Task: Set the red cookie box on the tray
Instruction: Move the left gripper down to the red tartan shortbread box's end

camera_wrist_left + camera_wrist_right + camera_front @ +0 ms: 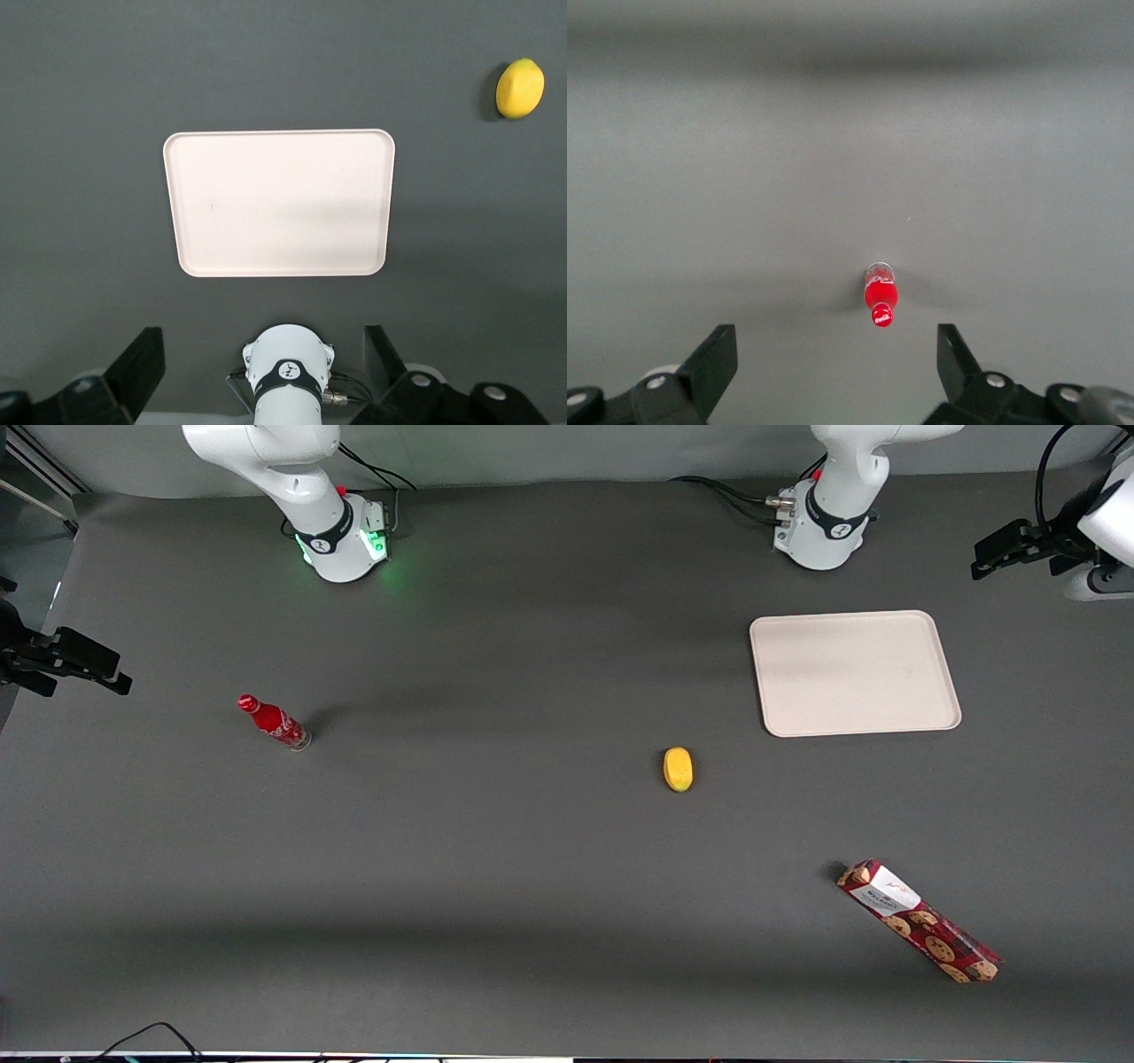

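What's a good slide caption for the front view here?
Open gripper raised near the empty tray; red cookie box lies nearer the camera.

The left arm's hand (266, 372) hangs high over the dark grey bench (496, 850) with its fingers spread wide, above the flat beige rectangular tray (855, 673), whose surface is bare. The long dark-red cookie box (919, 921) lies flat nearer the front camera, well apart from everything. The small yellow oval fruit (678, 769) sits between them, off to one side. The upright red bottle (274, 722) stands toward the parked arm's end
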You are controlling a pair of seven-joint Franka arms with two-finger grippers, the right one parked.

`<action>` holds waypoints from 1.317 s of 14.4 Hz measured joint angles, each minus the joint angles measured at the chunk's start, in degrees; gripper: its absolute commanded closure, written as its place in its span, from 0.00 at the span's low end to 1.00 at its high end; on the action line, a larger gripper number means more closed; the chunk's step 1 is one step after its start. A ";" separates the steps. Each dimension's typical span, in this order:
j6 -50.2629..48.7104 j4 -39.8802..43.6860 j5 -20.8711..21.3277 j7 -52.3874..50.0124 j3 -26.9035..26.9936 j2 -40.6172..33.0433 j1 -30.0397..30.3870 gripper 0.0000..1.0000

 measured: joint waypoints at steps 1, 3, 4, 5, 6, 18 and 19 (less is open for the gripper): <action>-0.02 0.73 0.00 0.00 -0.05 0.58 0.00 0.00; -0.14 1.51 0.00 0.20 -0.21 1.14 0.00 0.00; -0.19 1.79 0.00 0.25 -0.29 1.27 0.00 0.00; -0.19 1.89 0.00 0.25 -0.31 1.33 0.00 0.00; -0.08 1.98 0.00 0.21 -0.28 1.42 0.00 0.00; 24.22 17.43 -4.32 -17.27 2.58 36.66 0.54 0.00; 27.20 18.76 -5.05 -19.43 2.55 40.21 0.54 0.00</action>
